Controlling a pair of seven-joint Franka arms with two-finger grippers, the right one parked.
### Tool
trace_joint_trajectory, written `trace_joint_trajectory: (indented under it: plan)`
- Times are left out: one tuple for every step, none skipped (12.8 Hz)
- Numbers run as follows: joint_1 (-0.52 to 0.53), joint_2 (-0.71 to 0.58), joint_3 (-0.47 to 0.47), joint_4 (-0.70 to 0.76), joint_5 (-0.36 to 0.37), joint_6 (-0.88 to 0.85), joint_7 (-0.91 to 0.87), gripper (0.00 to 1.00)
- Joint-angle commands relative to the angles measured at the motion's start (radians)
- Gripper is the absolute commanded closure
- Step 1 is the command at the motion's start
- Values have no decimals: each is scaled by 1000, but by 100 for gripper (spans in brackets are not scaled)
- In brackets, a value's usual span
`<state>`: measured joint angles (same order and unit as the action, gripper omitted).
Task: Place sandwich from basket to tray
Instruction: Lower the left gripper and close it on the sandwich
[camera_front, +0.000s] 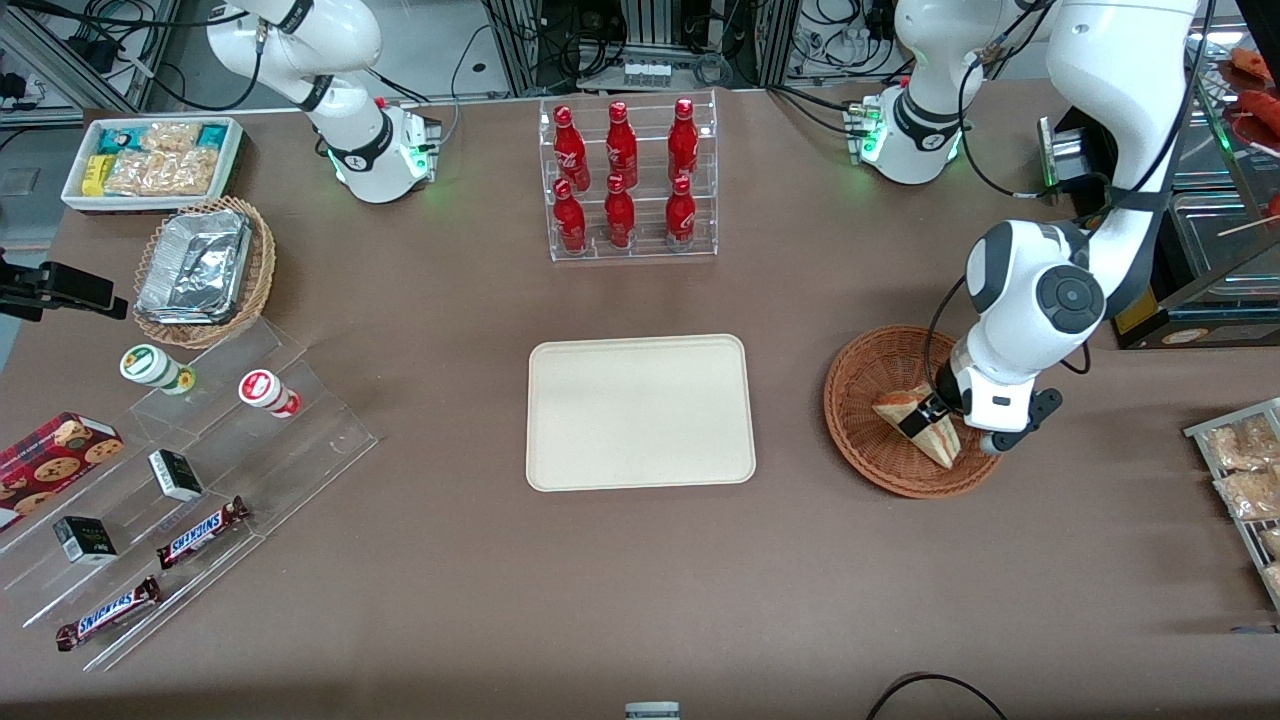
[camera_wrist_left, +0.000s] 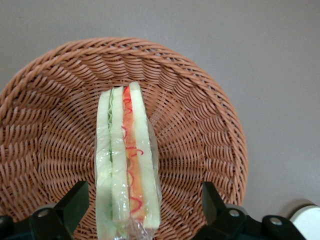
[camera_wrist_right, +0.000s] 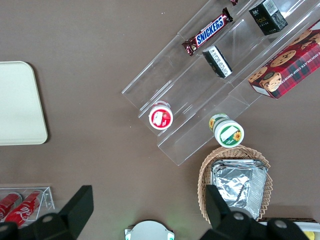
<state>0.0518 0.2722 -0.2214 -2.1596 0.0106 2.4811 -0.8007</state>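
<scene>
The fingers (camera_wrist_left: 75, 202) of the left arm's gripper (camera_wrist_left: 142, 200) stand spread wide, one on each flank of the sandwich (camera_wrist_left: 127, 165), with clear gaps between the finger pads and the wrapped bread, so nothing is gripped. In the front view the gripper (camera_front: 925, 412) sits low over the basket (camera_front: 860, 420), right at the sandwich (camera_front: 915, 420).

The sandwich rests inside the basket on its woven floor, standing on edge with its layered side facing up toward the wrist camera: pale bread slices, a green layer and a red-orange layer, all under clear wrap. The basket (camera_wrist_left: 200, 125) rests on the brown table (camera_front: 600, 600), toward the working arm's end.

The tray (camera_front: 640, 412) lies flat on the table beside the basket, near it but apart, toward the parked arm's end. A clear rack of red bottles (camera_front: 625, 180) stands farther from the front camera than the tray.
</scene>
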Motion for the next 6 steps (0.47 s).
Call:
trace_joint_trajectory:
  plan:
    - [7, 30, -4, -5, 6, 38, -20, 0]
    - [7, 33, -4, -5, 8, 38, -18, 0]
    - [7, 33, -4, -5, 8, 38, -17, 12]
    - [7, 28, -3, -5, 8, 35, -12, 52]
    - [8, 25, -1, -6, 8, 33, -14, 77]
    - [8, 27, 0, -3, 8, 33, -20, 100]
